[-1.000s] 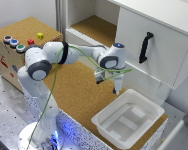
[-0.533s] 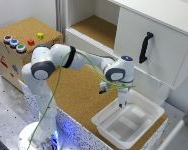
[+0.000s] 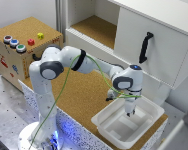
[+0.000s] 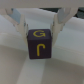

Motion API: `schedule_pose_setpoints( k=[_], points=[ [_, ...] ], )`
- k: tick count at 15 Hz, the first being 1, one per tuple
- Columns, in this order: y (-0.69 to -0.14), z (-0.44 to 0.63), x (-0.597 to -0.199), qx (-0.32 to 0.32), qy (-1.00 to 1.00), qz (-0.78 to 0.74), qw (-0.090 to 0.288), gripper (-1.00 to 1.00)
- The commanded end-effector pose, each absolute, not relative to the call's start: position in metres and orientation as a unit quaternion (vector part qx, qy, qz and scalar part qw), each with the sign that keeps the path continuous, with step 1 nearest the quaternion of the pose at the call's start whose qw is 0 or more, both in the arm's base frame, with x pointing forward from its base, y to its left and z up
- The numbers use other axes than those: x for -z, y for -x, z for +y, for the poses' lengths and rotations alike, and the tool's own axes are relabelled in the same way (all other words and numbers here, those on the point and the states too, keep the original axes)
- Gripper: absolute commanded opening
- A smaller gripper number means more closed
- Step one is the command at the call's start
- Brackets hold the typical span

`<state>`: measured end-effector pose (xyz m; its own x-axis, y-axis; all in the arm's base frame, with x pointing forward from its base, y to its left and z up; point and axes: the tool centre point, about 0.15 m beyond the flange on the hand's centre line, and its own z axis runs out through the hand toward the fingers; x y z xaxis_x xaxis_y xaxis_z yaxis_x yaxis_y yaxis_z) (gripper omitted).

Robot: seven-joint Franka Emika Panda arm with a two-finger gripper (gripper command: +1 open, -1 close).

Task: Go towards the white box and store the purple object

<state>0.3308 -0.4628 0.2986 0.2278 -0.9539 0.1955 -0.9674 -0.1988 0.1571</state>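
Observation:
The white box [image 3: 100, 121] is a shallow white tub on the cork top at the exterior view's lower right. My gripper [image 3: 129, 112] hangs over the tub's far part, fingers pointing down into it. In the wrist view the gripper [image 4: 41, 29] is shut on the purple object [image 4: 40, 44], a small dark purple cube with yellow marks, gripped on two opposite sides. The tub's white ridged floor [image 4: 15, 60] lies just behind the cube. In the exterior view the cube is too small to make out.
A big white cabinet with a black handle [image 3: 145, 47] stands just behind the tub. An open cork shelf [image 3: 96, 27] is beside it. A wooden box with coloured buttons and blocks [image 3: 24, 47] stands at the exterior view's left. The cork top [image 3: 86, 95] ends just past the tub.
The arm has stretched out toward the exterior view's right and the gripper has come down, from beside the tub to over and into it.

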Motion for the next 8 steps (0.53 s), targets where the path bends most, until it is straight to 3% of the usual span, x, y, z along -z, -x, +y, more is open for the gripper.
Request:
schedule_pose_setpoints(
  k=[1,4,8],
  points=[
    [-0.334,-0.474,-0.293,0.015,-0.759,-0.644,0.098,1.00],
    [-0.331,-0.459,-0.307,-0.006,-0.762,-0.642,0.083,1.00],
    [-0.342,-0.424,-0.368,-0.090,-0.769,-0.629,0.061,1.00]
  ],
)
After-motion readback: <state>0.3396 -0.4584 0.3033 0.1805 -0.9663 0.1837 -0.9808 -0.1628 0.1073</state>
